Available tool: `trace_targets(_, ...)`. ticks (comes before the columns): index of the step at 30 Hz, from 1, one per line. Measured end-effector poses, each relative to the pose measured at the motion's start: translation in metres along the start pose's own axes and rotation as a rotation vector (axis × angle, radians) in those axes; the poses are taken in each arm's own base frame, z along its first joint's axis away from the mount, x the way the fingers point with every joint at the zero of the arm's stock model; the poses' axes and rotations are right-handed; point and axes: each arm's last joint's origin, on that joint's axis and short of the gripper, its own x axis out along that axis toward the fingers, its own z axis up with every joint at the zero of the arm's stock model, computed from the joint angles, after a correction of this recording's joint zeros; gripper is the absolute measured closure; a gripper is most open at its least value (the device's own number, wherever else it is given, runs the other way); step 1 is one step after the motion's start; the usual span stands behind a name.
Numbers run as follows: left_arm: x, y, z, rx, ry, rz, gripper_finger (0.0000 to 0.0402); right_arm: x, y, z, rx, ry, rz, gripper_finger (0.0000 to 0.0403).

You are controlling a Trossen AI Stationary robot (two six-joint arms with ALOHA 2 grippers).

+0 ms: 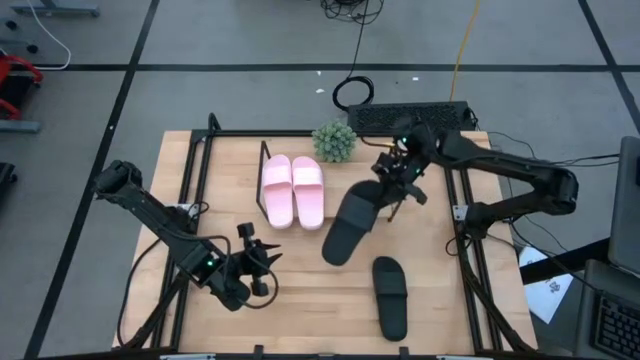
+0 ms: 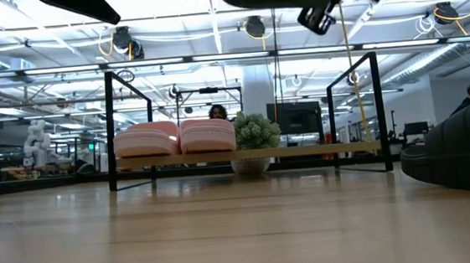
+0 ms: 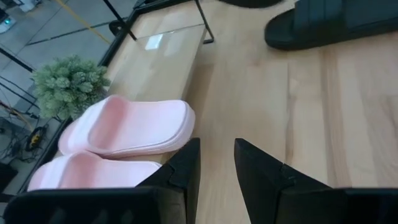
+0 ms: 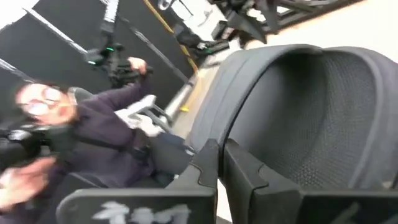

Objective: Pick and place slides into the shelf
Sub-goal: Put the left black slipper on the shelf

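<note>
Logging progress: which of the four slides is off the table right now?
The matte black slide gripped by the right claw, hanging tilted beside the shelf. The other black slide lies on the table; both pale pink slides sit on the shelf.

Pale pink on the pair of slides (image 1: 292,190) upon the shelf (image 1: 240,150), with its light wooden board and thin black end frames. Matte black on the lifted slide (image 1: 351,222) and the one lying flat (image 1: 390,296). Grey-green on the small potted plant (image 1: 334,141). Pale wood grain on the worktop (image 1: 300,290); black on both arms.
</note>
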Motion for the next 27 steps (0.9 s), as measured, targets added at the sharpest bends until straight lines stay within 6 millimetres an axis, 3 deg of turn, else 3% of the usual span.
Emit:
trace_targets(6, 0.000, -0.003, 0.001, -0.060, 0.016, -0.068, 0.0300, 0.007, 0.025, 0.001, 0.031, 0.153, -0.199, 0.0403)
trace_targets(13, 0.002, -0.006, 0.014, -0.087, -0.059, -0.125, 0.0300, 0.023, 0.044, 0.007, -0.091, 0.135, -0.137, 0.0403)
trace_targets(18, 0.007, -0.005, 0.031, -0.079, -0.166, -0.173, 0.0300, 0.026, 0.047, 0.010, -0.130, 0.115, -0.123, 0.0403)
trace_targets(27, 0.034, 0.025, 0.058, -0.005, -0.288, -0.071, 0.0300, 0.029, 0.050, 0.009, -0.165, 0.122, -0.105, 0.0403)
